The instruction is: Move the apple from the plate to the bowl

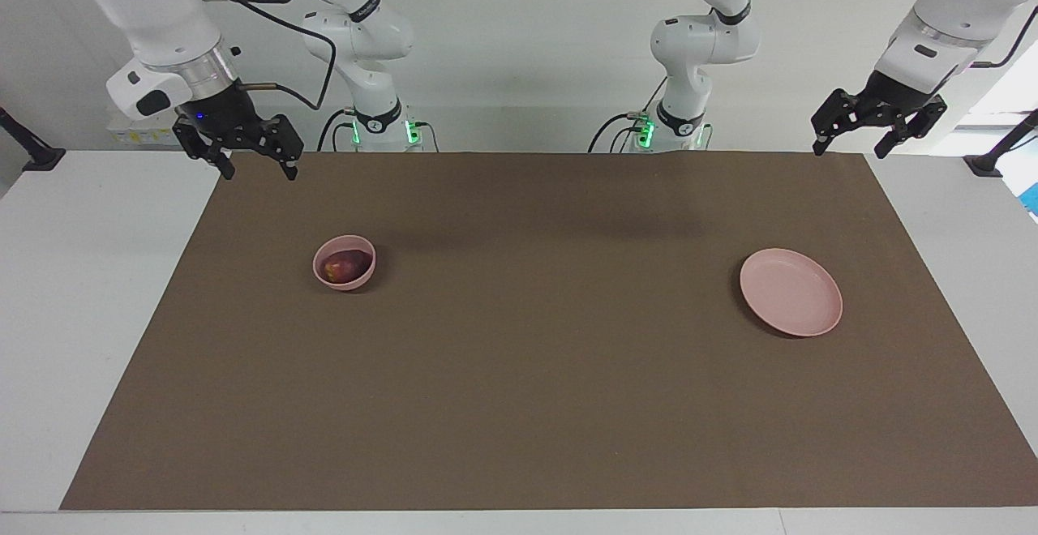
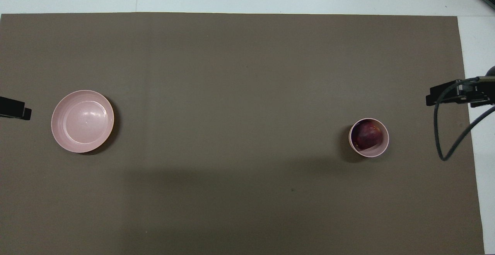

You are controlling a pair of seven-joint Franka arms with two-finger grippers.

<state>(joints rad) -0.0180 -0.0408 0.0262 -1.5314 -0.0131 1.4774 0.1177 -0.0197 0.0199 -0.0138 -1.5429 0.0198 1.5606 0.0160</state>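
Observation:
The dark red apple (image 1: 344,265) lies inside the small deep pink bowl (image 1: 362,274), toward the right arm's end of the table; it also shows in the overhead view (image 2: 367,136) in the bowl (image 2: 383,147). The flat pink plate (image 1: 791,292) sits bare toward the left arm's end and shows in the overhead view (image 2: 82,121). My right gripper (image 1: 259,172) hangs open and empty in the air over the mat's edge by its base. My left gripper (image 1: 851,150) hangs open and empty over the mat's corner at its own end.
A brown mat (image 1: 535,373) covers most of the white table (image 1: 89,292). A black cable (image 2: 444,139) loops below the right gripper's wrist (image 2: 456,92). Black clamp mounts (image 1: 32,150) stand at the table's ends.

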